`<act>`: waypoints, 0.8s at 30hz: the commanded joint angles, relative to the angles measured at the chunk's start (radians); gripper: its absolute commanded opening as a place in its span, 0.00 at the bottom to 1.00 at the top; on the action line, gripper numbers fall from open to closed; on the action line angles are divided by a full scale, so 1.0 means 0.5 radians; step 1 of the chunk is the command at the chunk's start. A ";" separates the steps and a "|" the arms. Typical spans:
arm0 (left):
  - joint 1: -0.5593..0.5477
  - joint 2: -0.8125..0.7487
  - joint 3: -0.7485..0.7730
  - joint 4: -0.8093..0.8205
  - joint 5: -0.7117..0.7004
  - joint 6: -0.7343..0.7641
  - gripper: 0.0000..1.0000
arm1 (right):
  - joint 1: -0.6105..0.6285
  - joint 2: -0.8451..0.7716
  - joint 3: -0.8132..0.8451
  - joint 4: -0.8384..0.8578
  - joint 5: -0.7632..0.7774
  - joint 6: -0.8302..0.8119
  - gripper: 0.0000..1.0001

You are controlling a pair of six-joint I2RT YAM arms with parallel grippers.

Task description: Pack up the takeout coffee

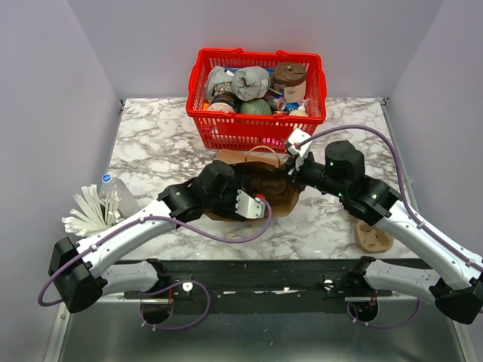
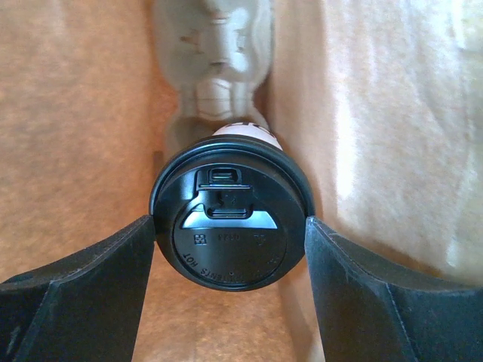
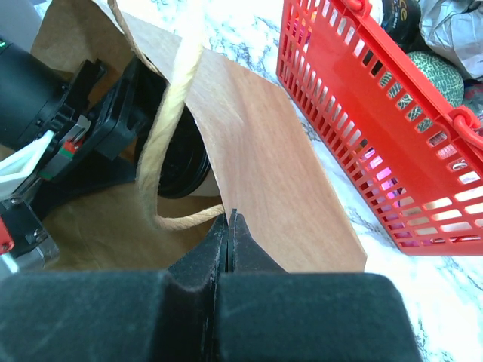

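The paper bag (image 1: 285,202) stood upright at the middle of the tabletop (image 1: 166,143), just short of the red basket (image 1: 226,132), which stood at the far edge; only a narrow strip of marble showed between bag and basket wall. The left gripper (image 2: 229,234) sat inside the bag, its jaws wide and one finger pressed against each side of the black lid of the takeout coffee (image 2: 230,241); the cup was gripped, lid toward the wrist camera. The brown paper walls ran close along both fingers, leaving little side room; beyond the cup a pale moulded object (image 2: 215,68) filled the bag's far end. The right gripper (image 3: 229,220) was fully closed, pinching the bag's upper edge beside the twine handle (image 3: 170,128). A water bottle (image 1: 113,192) and a fan of white utensils (image 1: 87,213) lay at the left edge, well apart from the bag; a round brown piece (image 1: 373,237) lay near the near right corner.
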State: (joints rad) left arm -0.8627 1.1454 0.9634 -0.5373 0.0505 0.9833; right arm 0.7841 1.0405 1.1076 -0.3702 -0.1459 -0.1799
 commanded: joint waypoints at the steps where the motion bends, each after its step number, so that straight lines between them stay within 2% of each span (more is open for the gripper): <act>1: -0.011 -0.045 -0.071 0.096 -0.070 0.025 0.00 | 0.021 -0.071 -0.068 0.179 -0.073 -0.006 0.00; 8: -0.011 -0.054 -0.132 0.292 -0.128 0.080 0.00 | 0.021 -0.032 -0.043 0.173 -0.086 0.117 0.00; 16: -0.011 -0.131 -0.209 0.311 -0.034 0.135 0.00 | -0.053 0.073 0.089 0.179 -0.073 0.347 0.00; 19: -0.008 -0.119 -0.242 0.409 -0.085 0.141 0.00 | -0.065 0.094 0.110 0.191 -0.244 0.296 0.00; 24: -0.008 -0.039 -0.197 0.440 -0.202 0.135 0.00 | -0.065 0.107 0.141 0.164 -0.285 0.249 0.00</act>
State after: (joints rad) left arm -0.8654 1.1038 0.8597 -0.3599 0.0071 1.0378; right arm 0.7509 1.0939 1.1267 -0.3347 -0.2024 -0.0669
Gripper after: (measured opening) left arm 0.820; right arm 0.011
